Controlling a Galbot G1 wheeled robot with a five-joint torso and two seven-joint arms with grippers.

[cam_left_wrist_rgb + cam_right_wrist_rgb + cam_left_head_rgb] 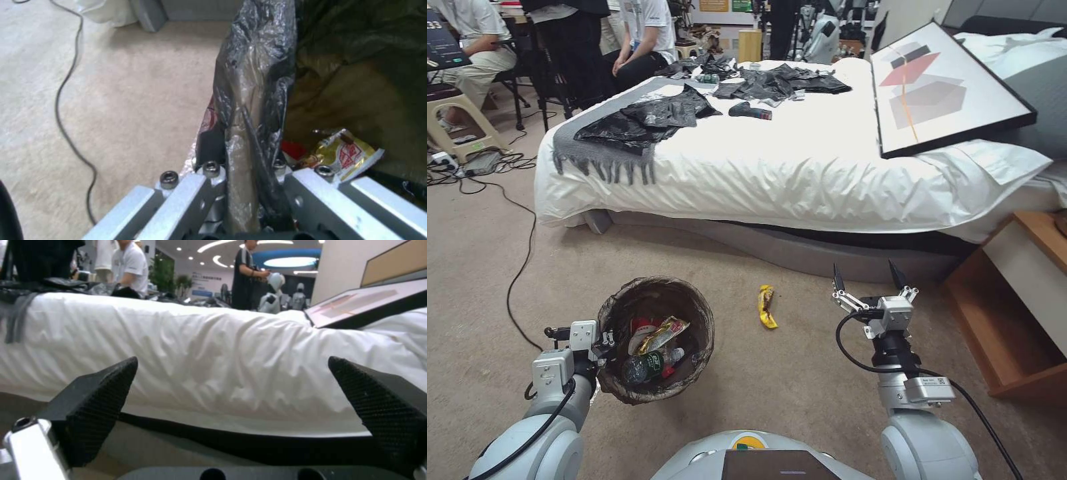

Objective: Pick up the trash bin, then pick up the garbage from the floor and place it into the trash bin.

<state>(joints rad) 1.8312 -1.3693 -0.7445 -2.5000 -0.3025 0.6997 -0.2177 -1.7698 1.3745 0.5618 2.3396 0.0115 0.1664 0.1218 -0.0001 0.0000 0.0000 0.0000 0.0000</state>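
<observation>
My left gripper [606,343] is shut on the near-left rim of the trash bin [694,313], a small round bin lined with a dark bag, held above the carpet. The left wrist view shows the bagged rim [253,110] clamped between the fingers. Inside lie garbage pieces: a gold foil wrapper [662,333], a green-labelled bottle [650,364] and a red-and-white packet [639,328]; the wrapper [349,155] also shows in the wrist view. One yellow wrapper [767,306] lies on the carpet between the bin and my right gripper [868,275]. The right gripper is open and empty, fingertips [100,400] pointing toward the bed.
A white bed [800,173] spans the far side, carrying black plastic bags [647,120] and a framed picture [947,93]. A wooden nightstand [1020,300] stands at right. A black cable [520,267] snakes over the carpet at left. People sit beyond the bed.
</observation>
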